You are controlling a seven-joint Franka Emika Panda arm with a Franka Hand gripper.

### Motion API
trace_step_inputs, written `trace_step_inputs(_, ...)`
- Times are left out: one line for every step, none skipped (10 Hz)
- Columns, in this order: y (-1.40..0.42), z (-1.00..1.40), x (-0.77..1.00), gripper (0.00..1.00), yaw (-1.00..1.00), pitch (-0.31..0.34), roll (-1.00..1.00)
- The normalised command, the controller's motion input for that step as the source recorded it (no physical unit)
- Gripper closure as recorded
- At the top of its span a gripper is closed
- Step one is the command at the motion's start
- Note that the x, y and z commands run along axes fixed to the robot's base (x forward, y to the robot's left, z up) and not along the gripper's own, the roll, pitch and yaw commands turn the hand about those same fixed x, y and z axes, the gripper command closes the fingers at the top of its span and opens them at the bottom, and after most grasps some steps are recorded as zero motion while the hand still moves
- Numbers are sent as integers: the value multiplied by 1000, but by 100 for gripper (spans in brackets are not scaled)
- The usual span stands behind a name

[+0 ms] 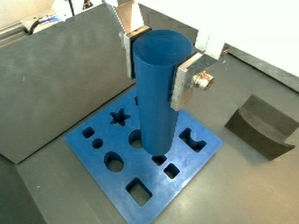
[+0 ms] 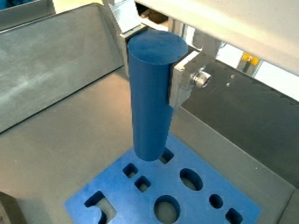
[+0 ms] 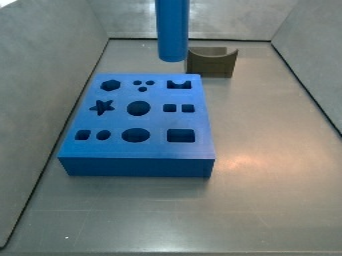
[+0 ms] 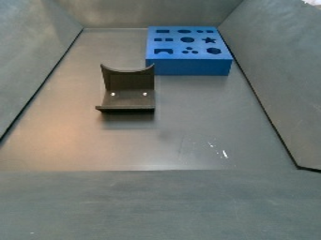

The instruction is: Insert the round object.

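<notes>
Hand [image 1: 162, 63] clamped on the upper part of the round peg [image 1: 160, 96], silver fingers [image 1: 187, 80] flat against its sides in both wrist views. Peg hangs upright above the blue block [image 1: 135, 188]; lower end looks well above the block's top, with no contact.

Risks, as judged:
- Peg end lands on the rim of the round hole [image 3: 138, 107] rather than in it; cause, small sideways offset.
- Slight tilt in the grip could jam the peg partway.
- Smooth peg may slip up between the pads if pressed against solid block.

Surface [image 4: 163, 141]: dull grey metal, slightly reflective, walled by sloping grey panels. Dark grey notched block [image 4: 126, 92] sits close to the blue block's corner, nothing between.
</notes>
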Motion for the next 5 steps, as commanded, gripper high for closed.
trace_step_inputs(9, -329, 0, 100, 0, 0, 71)
trace_step_inputs(154, -900, -723, 100, 0, -190, -11)
trace_step_inputs(123, -877, -834, 100, 60, -150, -41)
trace_step_inputs(80, -886, -849, 100, 63, -109, -51)
trace_step_inputs(49, -900, -829, 100, 0, -136, -44)
